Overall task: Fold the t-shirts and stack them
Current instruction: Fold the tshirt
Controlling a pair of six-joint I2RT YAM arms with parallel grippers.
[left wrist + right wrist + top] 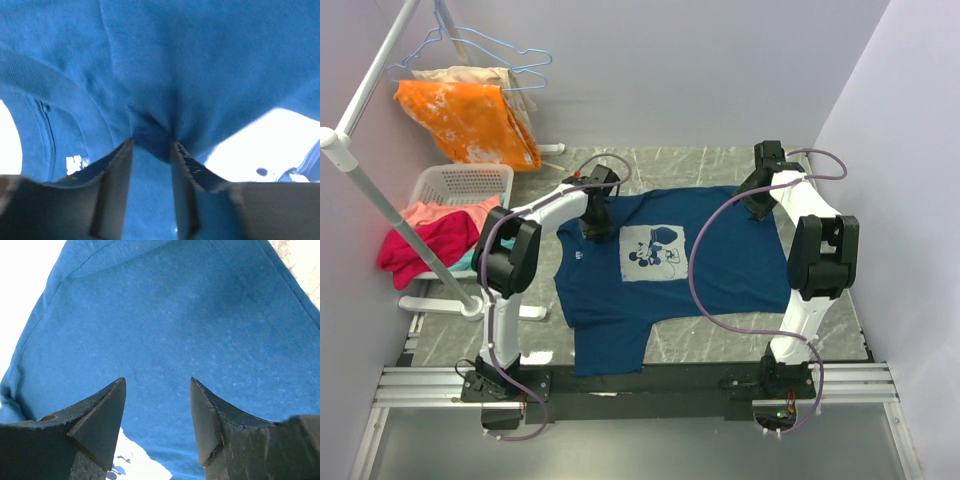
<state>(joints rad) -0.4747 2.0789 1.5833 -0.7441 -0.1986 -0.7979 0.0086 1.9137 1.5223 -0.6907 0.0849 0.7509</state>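
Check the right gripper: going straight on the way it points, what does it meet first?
The navy t-shirt. The right gripper points onto flat cloth with its jaws open and nothing between them; depth is unclear, but it looks close.

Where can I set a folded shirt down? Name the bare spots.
Free: the table patch between the t-shirt and the base of the right arm; the strip between shirt and back wall; the near-left patch between left arm and sleeve. Crowded: the middle, under shirt and both arms, and the far left, by the basket.
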